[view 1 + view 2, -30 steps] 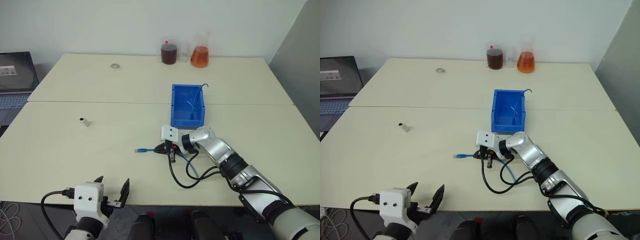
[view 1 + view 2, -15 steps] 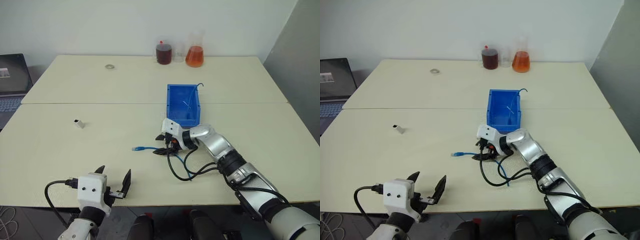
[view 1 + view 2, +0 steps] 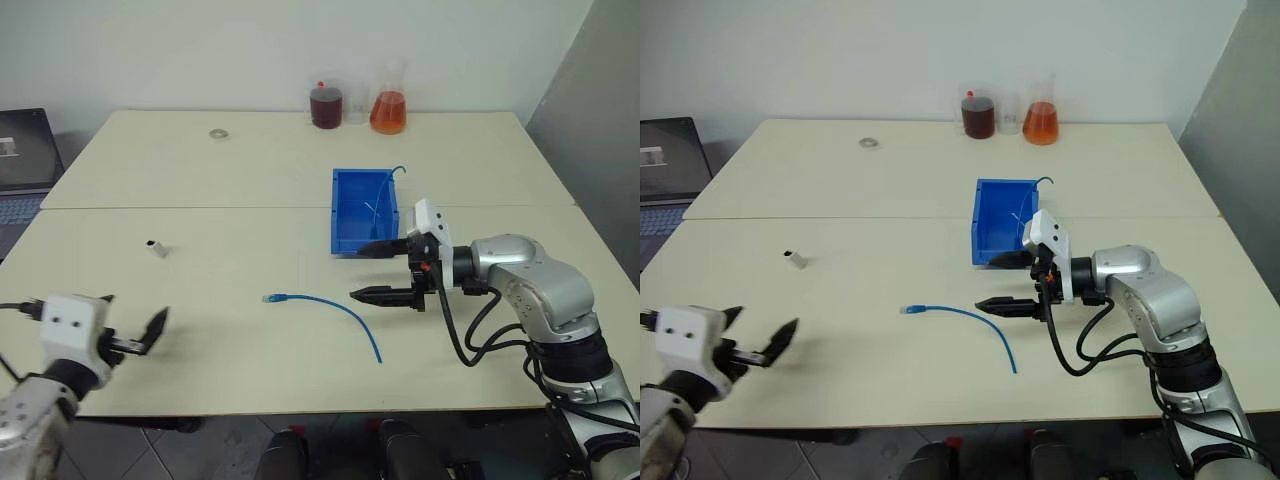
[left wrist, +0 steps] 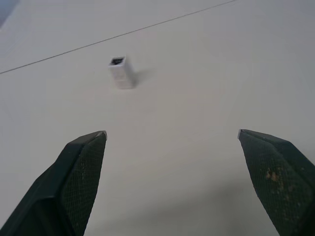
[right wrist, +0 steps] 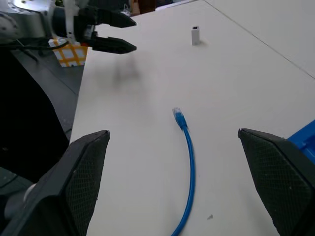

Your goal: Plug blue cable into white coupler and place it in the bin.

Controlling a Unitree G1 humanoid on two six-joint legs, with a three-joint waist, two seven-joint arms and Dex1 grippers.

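At the near left corner of the pale cream bench [image 3: 250, 180] we see the left gripper [image 3: 135, 335], its two black fingers spread wide over bare surface, holding nothing. Toward the near edge, about mid-width, the thin light-blue network cable [image 3: 330, 308] lies loose in a shallow arc; its long axis runs left to right, with the small clear plug pointing left and the other end curling toward the near edge. Just beside that end, the right gripper [image 3: 378, 270] hovers with its fingers spread apart and empty, pointing left across the bench.

Further in, near the left edge, the tiny white-grey rectangular coupler [image 3: 157, 247] sits alone, well apart from the cable, its dark socket facing up and away.

Behind the right gripper sits the small bright-blue open-top plastic bin [image 3: 352, 190], holding a thin wire whose end hooks over the far rim.

At the far edge stand a jar of dark red liquid [image 3: 326, 105] and a glass flask of orange liquid [image 3: 388, 110]; a small metal ring [image 3: 215, 132] lies to their left. A white wall rises behind.
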